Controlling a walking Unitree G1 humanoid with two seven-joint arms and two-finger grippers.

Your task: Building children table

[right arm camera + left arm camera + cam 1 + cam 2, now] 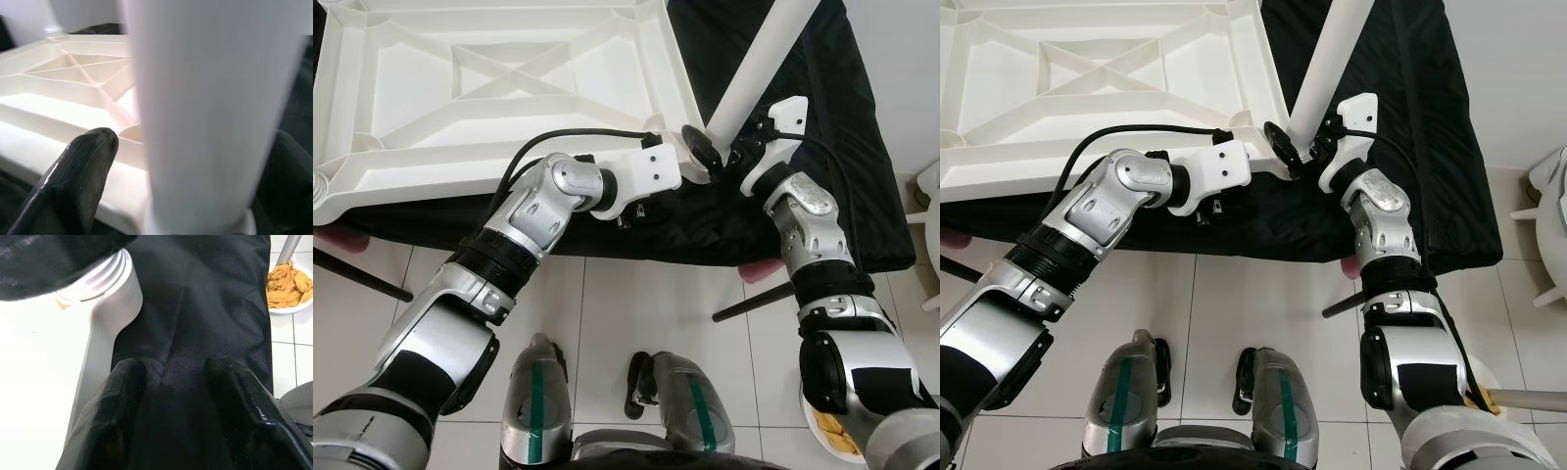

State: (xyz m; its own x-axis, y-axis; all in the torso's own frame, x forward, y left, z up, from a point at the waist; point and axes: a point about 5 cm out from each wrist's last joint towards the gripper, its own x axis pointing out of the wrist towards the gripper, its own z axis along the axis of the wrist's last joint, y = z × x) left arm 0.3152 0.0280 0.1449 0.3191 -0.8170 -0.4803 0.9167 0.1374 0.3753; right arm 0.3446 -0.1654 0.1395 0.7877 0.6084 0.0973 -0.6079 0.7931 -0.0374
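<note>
Here the white tabletop [499,88] lies upside down on a black cloth [822,176], ribs facing up. The right gripper [713,157] is open around a white table leg [759,59] that stands tilted at the tabletop's near right corner. The left gripper [176,382] hovers just beside that corner over the cloth, fingers [122,396] apart and empty.

Both arms stretched forward, right hand [713,157] with fingers wide apart, left hand [176,396] with fingers parted.
</note>
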